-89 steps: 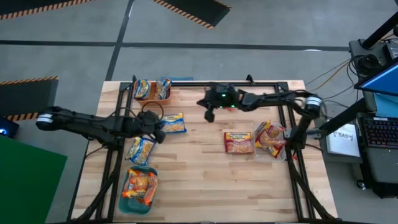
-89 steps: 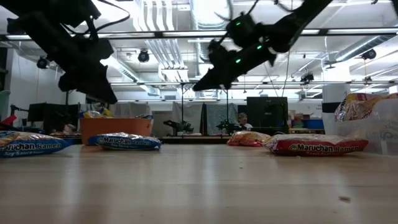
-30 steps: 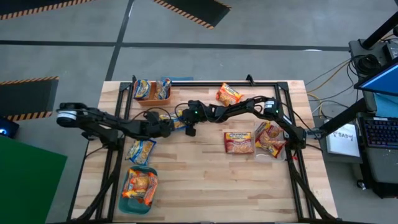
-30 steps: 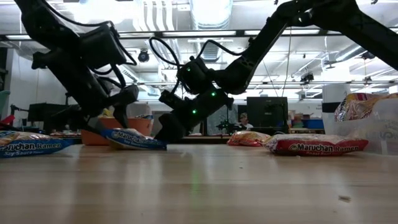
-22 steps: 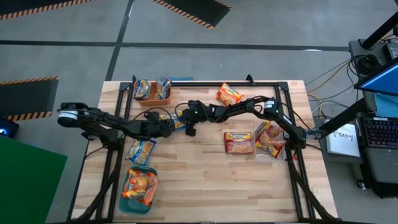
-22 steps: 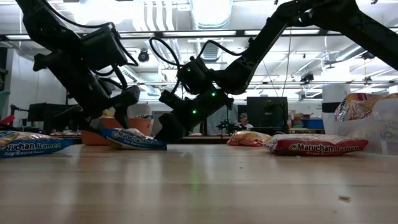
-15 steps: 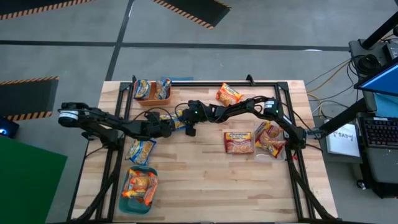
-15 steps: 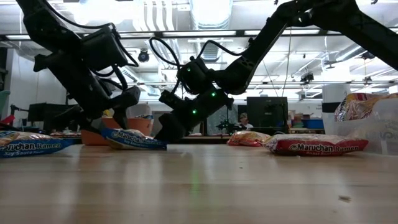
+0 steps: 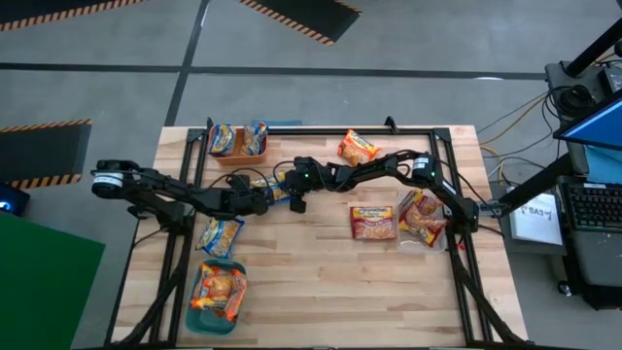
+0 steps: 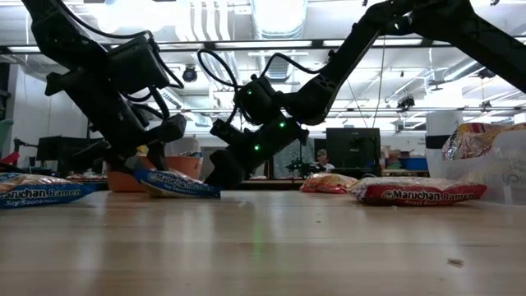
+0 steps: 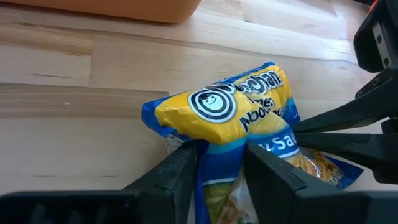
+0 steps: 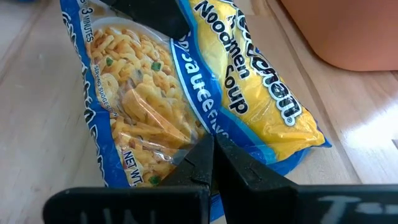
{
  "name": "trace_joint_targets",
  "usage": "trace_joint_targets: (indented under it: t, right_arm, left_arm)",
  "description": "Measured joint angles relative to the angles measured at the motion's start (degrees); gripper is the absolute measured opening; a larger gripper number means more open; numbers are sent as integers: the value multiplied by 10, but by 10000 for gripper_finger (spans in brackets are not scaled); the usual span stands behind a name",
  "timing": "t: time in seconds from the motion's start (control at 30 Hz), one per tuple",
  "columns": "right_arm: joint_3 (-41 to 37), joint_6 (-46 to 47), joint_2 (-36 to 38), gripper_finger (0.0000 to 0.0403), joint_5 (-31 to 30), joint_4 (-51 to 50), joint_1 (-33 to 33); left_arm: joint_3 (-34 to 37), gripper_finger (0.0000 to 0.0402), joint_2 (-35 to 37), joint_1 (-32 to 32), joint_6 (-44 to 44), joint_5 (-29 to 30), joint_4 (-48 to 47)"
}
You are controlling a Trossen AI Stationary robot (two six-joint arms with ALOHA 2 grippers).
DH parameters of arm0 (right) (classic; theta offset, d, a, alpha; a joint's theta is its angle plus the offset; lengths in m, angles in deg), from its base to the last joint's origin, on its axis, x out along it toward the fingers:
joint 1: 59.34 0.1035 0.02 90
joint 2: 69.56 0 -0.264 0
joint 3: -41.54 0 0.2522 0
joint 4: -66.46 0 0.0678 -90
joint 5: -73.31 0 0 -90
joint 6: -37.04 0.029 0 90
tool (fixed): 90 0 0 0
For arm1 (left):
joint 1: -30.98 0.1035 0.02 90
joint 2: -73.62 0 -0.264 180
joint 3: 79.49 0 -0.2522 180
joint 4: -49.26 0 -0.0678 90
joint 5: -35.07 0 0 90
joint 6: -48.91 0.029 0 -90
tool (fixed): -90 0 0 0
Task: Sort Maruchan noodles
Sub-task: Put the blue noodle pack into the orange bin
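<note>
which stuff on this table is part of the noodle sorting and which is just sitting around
Part of the job:
blue-and-yellow packet, pinched by the left gripper
right gripper, shut, pressing that packet's edge
red packet
orange packet
orange bin
teal bin

Just lying about:
monitor
cables

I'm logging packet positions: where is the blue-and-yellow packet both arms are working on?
In the high view the blue-and-yellow packet lies left of table centre, just below the orange bin, between the left gripper and right gripper.
</note>
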Motion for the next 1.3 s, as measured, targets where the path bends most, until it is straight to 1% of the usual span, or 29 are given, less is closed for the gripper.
trace_joint_targets:
  t: [0.33,0.5,0.7,0.93,1.0,1.1,1.2,1.3]
  right_arm:
    - [0,0,0,9,0,4,0]
    - [-2,20,8,9,-6,18,0]
    - [-3,25,35,9,-7,-9,0]
    - [-3,24,82,9,-6,-41,0]
    - [-3,21,98,9,-6,-59,0]
    - [-3,8,123,9,-4,-92,0]
    - [-3,4,139,9,-4,-120,0]
    - [-3,0,142,9,1,-126,0]
  left_arm:
    - [0,50,0,0,1,0,2]
    - [0,6,10,-1,35,16,2]
    - [-17,1,56,-1,119,55,-26]
    - [-73,0,105,-1,208,86,-122]
    - [-90,0,111,-1,236,80,-147]
    - [-117,0,114,0,277,40,-182]
    - [-138,0,114,0,315,-13,-204]
    - [-150,0,113,-1,326,-31,-215]
